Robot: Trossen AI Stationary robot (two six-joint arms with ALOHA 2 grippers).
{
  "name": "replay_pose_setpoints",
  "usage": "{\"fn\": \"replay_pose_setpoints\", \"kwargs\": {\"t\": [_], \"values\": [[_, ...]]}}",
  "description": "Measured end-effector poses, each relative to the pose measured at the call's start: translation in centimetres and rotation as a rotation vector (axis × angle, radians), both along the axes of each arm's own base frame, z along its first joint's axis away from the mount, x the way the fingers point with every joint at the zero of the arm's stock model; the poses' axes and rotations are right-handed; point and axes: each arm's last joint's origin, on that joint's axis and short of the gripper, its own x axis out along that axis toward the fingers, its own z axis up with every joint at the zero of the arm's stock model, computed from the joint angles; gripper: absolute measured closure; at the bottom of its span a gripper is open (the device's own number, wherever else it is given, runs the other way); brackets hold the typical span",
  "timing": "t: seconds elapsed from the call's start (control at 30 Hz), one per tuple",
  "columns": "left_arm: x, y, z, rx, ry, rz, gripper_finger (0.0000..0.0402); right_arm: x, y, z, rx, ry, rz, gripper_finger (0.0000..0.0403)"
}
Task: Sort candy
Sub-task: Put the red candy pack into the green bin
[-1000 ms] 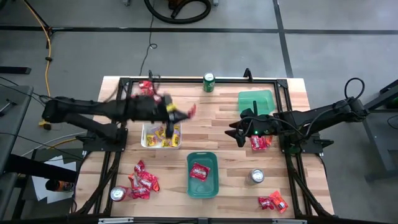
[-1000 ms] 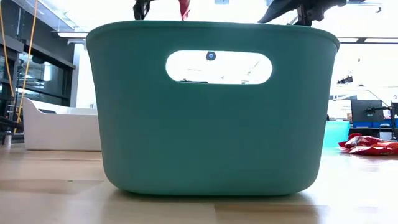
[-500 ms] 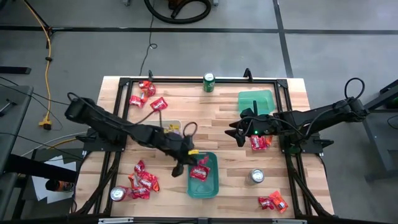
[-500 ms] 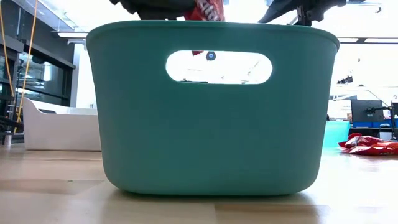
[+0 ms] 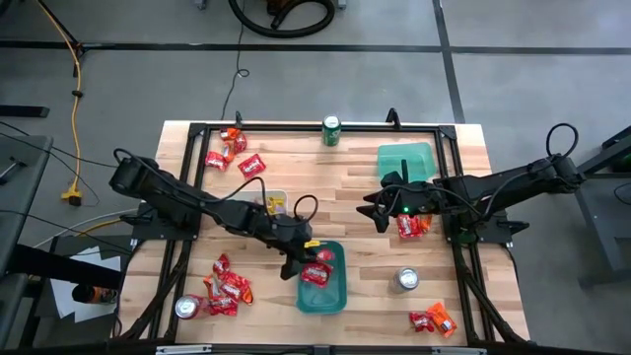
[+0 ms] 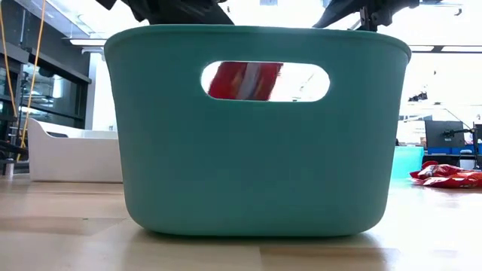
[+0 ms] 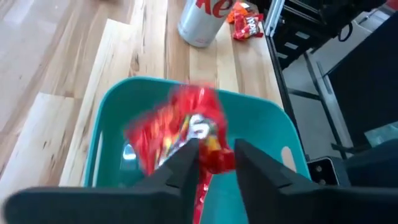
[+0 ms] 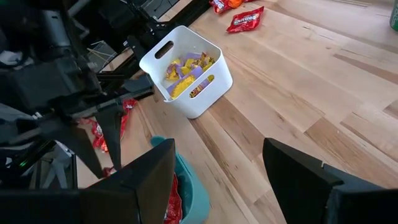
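Observation:
My left gripper hangs over the left rim of the near teal bin, slanting down, its fingers parted. A red candy packet shows blurred just beyond the fingertips, inside the bin and above another red packet on the bin's floor. My right gripper hovers open right of centre, with nothing between its fingers. The white bin holds yellow candy. My left gripper has the red packet's near end lying in the gap between its fingertips, which slant down from the table's left. Whether the fingers touch it I cannot tell. The rest of the packet is blurred, down inside the teal bin.
Red candy lies in piles at the near left, far left, near right and beside my right gripper. A green can, a silver can, a red can and a second teal bin stand around.
My left gripper has swung from above the white bin toward the near edge and the teal bin, sinking and tipping down with the red packet. In the low view the packet has gone from above the bin's rim to inside the bin.

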Motion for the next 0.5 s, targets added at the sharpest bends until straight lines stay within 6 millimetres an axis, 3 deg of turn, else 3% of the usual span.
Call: {"fn": "replay_pose_setpoints", "kwargs": {"t": [0.27, 0.5], "values": [[-1.6, 1.1, 2.2, 0.034, 0.001, 0.050, 0.0205, 0.0, 0.0, 0.0, 0.006, -0.002, -0.004, 0.0164], [-5.5, 4.5, 8.6, 0.030, -0.193, 0.155, 0.0171, 0.5, 0.1, 0.9, 0.044, -0.114, -0.010, 0.0164]]}}
